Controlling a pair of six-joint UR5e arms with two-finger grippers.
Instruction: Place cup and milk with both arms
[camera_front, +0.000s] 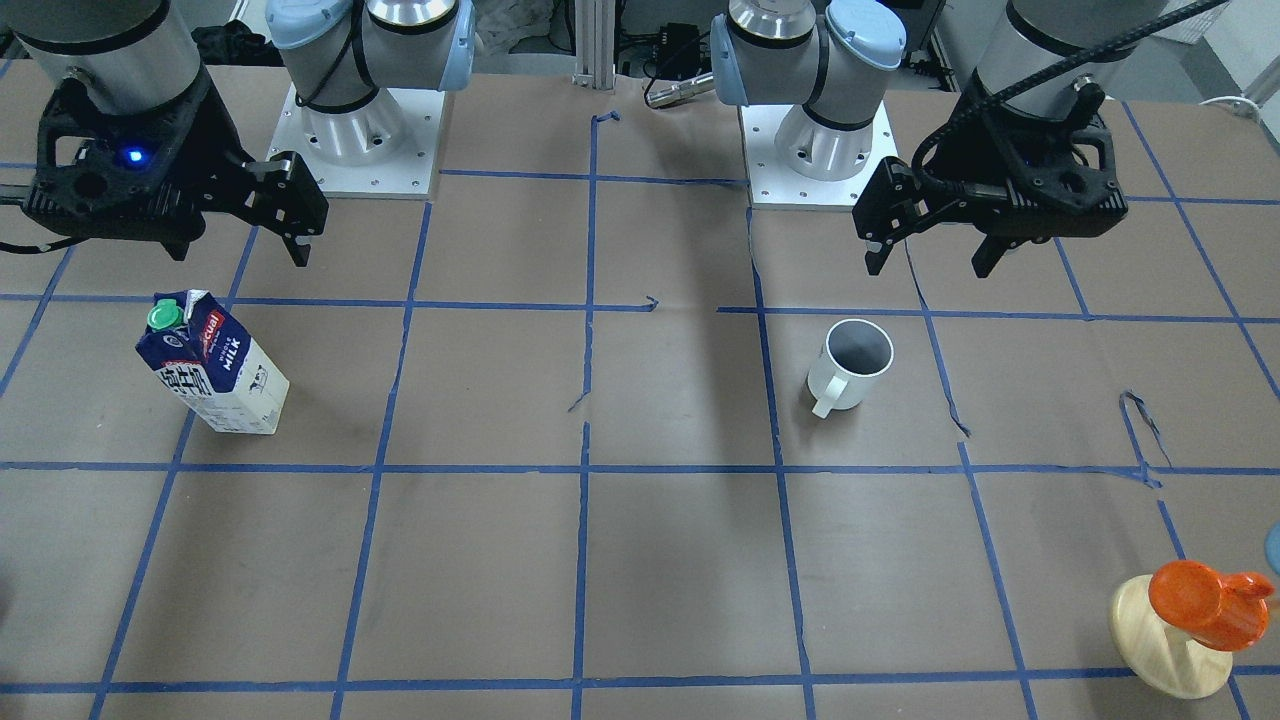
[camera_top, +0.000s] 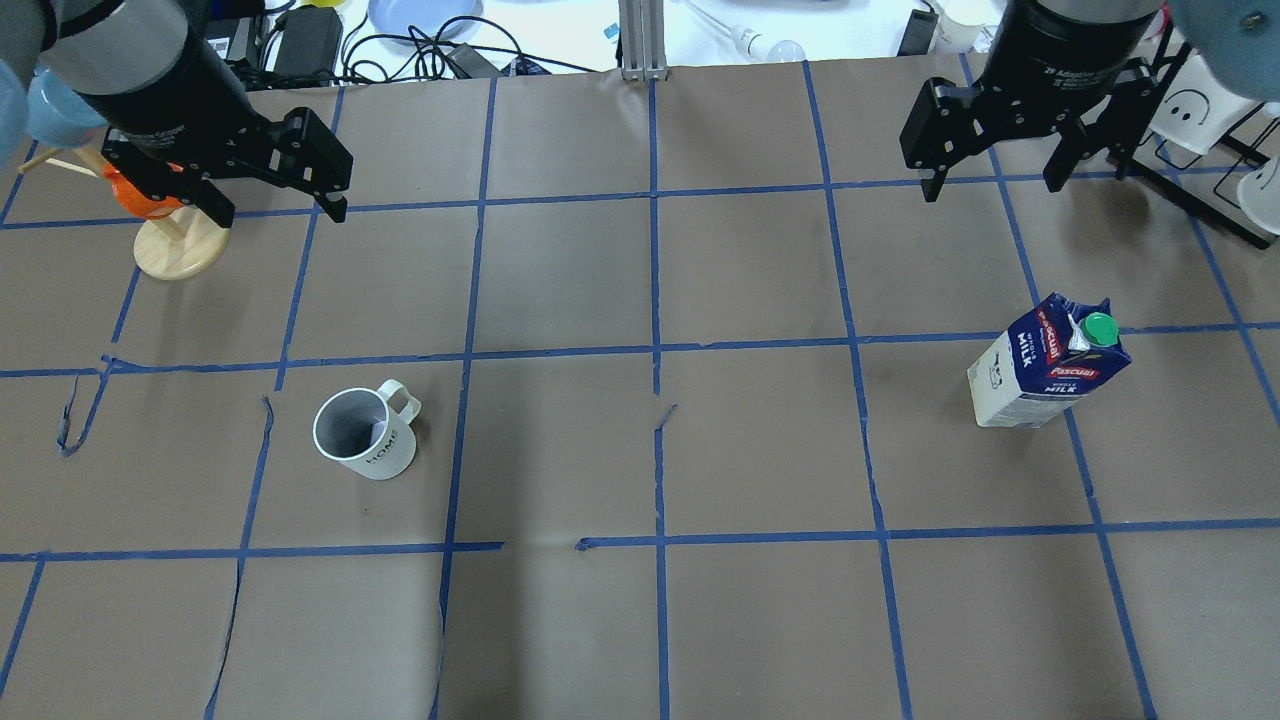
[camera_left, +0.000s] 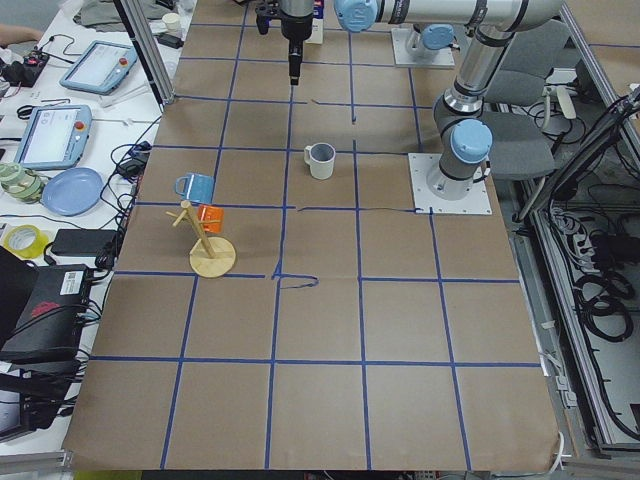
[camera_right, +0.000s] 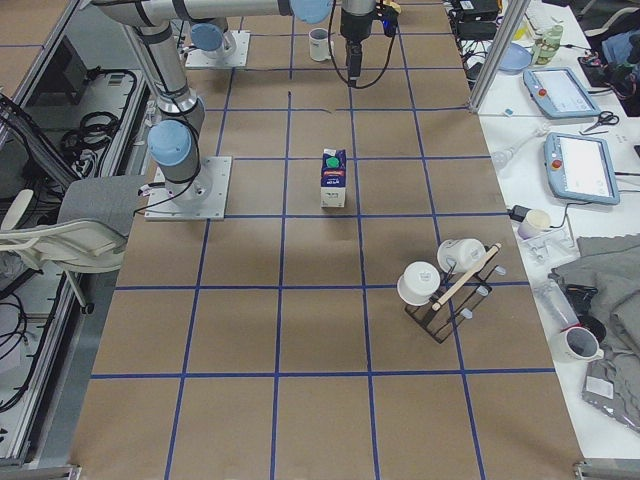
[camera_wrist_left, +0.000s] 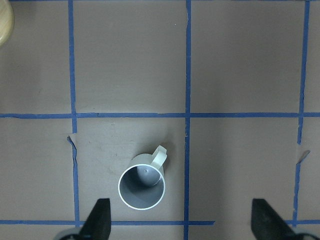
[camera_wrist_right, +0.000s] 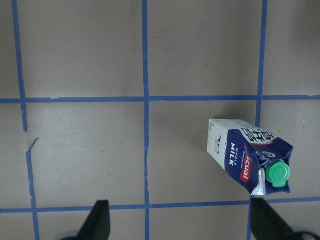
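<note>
One cup (camera_top: 365, 435) stands upright on the tabletop (camera_top: 650, 620) on the robot's left, and one milk (camera_top: 1045, 375) carton stands upright well apart on its right. Two tools hang above: the left tool (camera_top: 278, 208) and the right tool (camera_top: 992, 182), each with fingers spread apart, holding nothing.

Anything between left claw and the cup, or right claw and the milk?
Nothing visible. The left claw is open and raised, the cup standing alone on bare table; same for the right claw and the milk. The wooden stand sits off to the side, not in the left claw's path.
</note>
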